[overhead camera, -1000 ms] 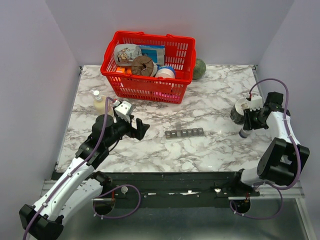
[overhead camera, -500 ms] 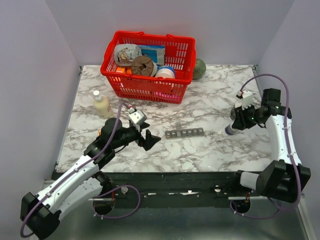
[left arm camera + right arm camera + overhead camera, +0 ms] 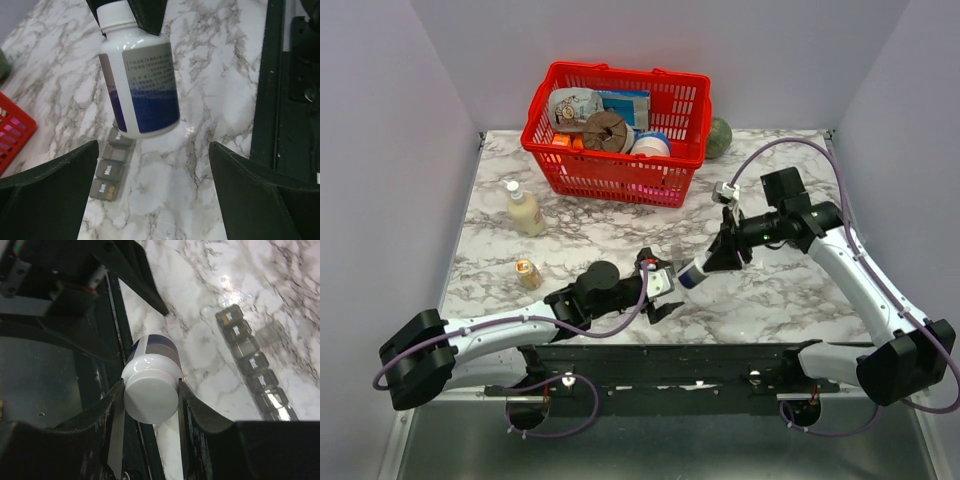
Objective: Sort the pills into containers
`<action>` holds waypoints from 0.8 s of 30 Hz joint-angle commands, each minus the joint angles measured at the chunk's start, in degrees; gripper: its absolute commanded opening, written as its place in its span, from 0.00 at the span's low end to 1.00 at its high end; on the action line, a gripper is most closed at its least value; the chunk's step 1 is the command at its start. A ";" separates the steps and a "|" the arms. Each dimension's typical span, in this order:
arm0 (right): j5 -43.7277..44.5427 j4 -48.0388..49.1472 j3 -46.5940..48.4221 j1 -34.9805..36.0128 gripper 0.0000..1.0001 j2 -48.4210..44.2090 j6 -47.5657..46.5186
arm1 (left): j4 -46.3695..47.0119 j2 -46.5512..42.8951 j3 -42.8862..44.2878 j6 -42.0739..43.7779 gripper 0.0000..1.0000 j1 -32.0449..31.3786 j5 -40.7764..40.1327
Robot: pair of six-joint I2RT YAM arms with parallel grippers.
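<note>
The containers [image 3: 106,170], a narrow dark grey strip of small square lidded compartments, lie flat on the marble table [image 3: 770,200] near its front edge, about midway between your two arms. In the left wrist view you can read day labels such as "Sun" and "Mon" on the lids. In the right wrist view the strip [image 3: 252,362] runs diagonally, and a pale, blurred square beside it may be a raised lid.

A white pill bottle [image 3: 140,80] with a grey and blue label hangs tilted well above the strip, cap uppermost, its base hiding the middle compartments. It does not touch them.

Your right gripper [image 3: 150,390] is clamped on the bottle's white cap, one finger on each side. Your left gripper [image 3: 155,195] stands wide apart and holds nothing, high over the table just in front of the strip, its fingers either side of the bottle's base in its own view.

Farther out, a small amber bottle [image 3: 527,272] with a gold cap stands behind the left arm, with a cream squeeze bottle [image 3: 523,210] behind it. A red basket [image 3: 610,182] of assorted goods sits at the back of the table.
</note>
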 commanded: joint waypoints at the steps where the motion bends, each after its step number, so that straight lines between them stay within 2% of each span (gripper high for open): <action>1: -6.97 6.63 1.14 2.11 0.14 0.10 5.66 | 11.76 3.21 3.90 4.29 0.99 -1.67 -9.81; 8: -6.98 12.34 -0.71 2.99 0.14 -0.51 10.58 | 12.12 6.99 6.11 1.12 0.96 -2.90 -10.17; 11: -7.06 13.67 -0.98 2.99 0.14 -1.04 12.08 | 9.50 8.22 7.60 0.16 0.86 -3.16 -10.17; 14: -6.72 13.67 -1.06 2.99 0.14 -1.48 12.09 | 5.72 8.58 9.36 -0.29 0.57 -3.16 -9.29; 15: -6.63 13.67 -1.33 2.99 0.14 -1.74 12.09 | 4.66 8.40 9.80 -0.29 0.43 -3.16 -9.02; 16: -6.63 13.67 -1.50 2.99 0.13 -1.83 11.91 | 3.69 8.49 10.58 -0.81 0.20 -3.07 -9.20; 18: -6.80 12.62 -1.51 3.08 0.13 -2.10 10.16 | -0.09 8.31 11.47 -1.16 0.00 -2.99 -8.50; 20: -8.11 10.00 -1.07 3.34 0.11 -2.18 5.35 | -4.46 7.44 12.79 -3.61 0.00 -2.11 -5.35; 22: -9.25 7.88 -0.37 4.39 0.10 -2.62 0.25 | -6.68 6.56 13.32 -5.99 0.00 0.87 4.13; 23: -10.13 2.82 0.51 5.79 0.10 -2.62 -9.44 | -7.65 5.51 13.32 -8.78 0.00 2.10 7.29; 24: -10.49 0.16 1.12 6.76 0.10 -2.80 -14.93 | -7.92 4.89 13.23 -9.68 0.00 3.16 14.46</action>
